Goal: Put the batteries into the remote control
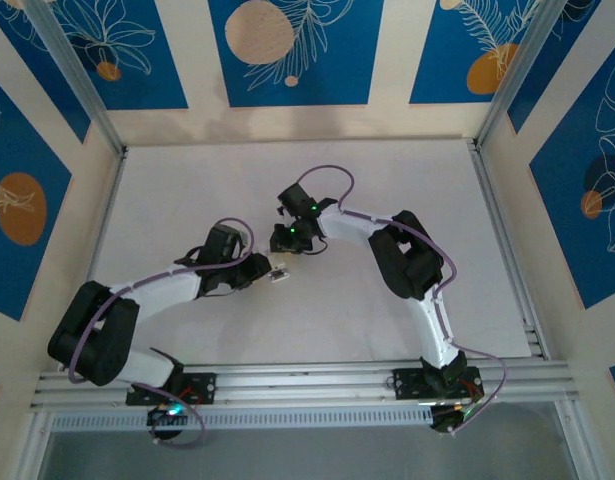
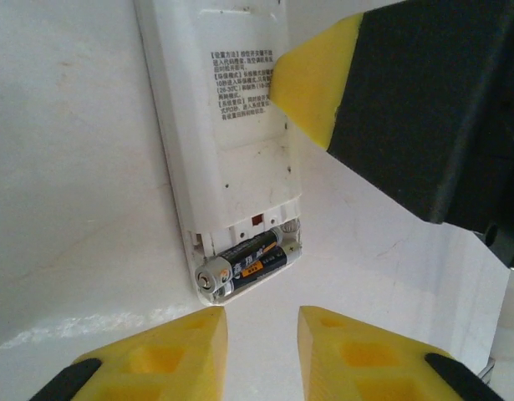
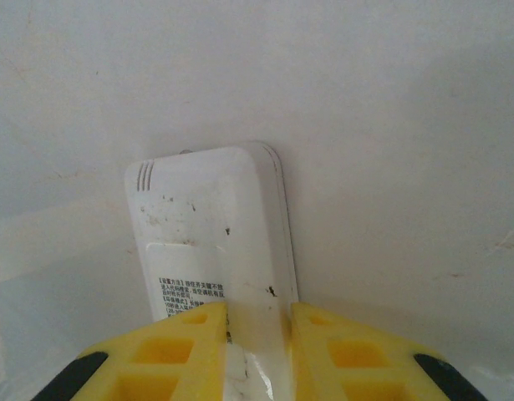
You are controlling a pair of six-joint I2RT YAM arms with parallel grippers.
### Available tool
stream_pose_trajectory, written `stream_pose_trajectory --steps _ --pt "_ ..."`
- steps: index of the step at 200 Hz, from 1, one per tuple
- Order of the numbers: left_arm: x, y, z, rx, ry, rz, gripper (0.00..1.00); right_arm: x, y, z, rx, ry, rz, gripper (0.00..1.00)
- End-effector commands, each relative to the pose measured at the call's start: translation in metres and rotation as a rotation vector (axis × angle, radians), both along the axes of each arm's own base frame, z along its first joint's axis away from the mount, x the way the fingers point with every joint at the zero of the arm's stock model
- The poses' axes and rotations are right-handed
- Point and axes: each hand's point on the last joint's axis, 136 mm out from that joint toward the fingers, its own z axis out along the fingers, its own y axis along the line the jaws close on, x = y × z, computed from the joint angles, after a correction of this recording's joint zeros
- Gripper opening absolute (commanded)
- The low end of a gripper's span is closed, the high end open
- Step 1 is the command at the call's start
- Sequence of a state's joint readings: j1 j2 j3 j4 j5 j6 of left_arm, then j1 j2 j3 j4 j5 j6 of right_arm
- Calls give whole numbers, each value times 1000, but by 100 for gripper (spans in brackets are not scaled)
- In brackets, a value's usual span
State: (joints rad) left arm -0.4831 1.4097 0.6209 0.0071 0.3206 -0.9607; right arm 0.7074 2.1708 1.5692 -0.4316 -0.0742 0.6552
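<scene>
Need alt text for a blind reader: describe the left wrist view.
Two batteries sit in the open compartment of a white remote control. The open left tool hovers below; the right tool's fingertip overlaps the remote's edge.

Illegible Chinese small print [image 2: 240, 83] on the remote control [image 2: 227, 167]

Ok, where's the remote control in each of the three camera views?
Top external: remote control, a small white speck near picture centre, between the arm tips.
Left wrist: centre-left, back side up, batteries in its near end.
Right wrist: bottom centre, running under the yellow fingers.
Shared landmark: the right gripper over the remote.
</scene>
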Motion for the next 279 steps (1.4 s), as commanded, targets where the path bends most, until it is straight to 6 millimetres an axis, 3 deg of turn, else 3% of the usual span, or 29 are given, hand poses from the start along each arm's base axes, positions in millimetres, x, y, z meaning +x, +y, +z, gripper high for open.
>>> stream_pose_trajectory --steps 1,83,113,279 --pt "2 0 -3 27 2 -2 24 -20 -11 -27 -89 74 19 26" --pt "3 -5 -14 25 49 -9 22 -20 -11 -26 -89 72 18 26" --pt "5 -10 -15 0 48 -15 15 -21 -11 -27 -89 73 20 26" --pt "6 -17 -27 -9 80 -32 10 -21 -12 -27 -94 75 22 26"
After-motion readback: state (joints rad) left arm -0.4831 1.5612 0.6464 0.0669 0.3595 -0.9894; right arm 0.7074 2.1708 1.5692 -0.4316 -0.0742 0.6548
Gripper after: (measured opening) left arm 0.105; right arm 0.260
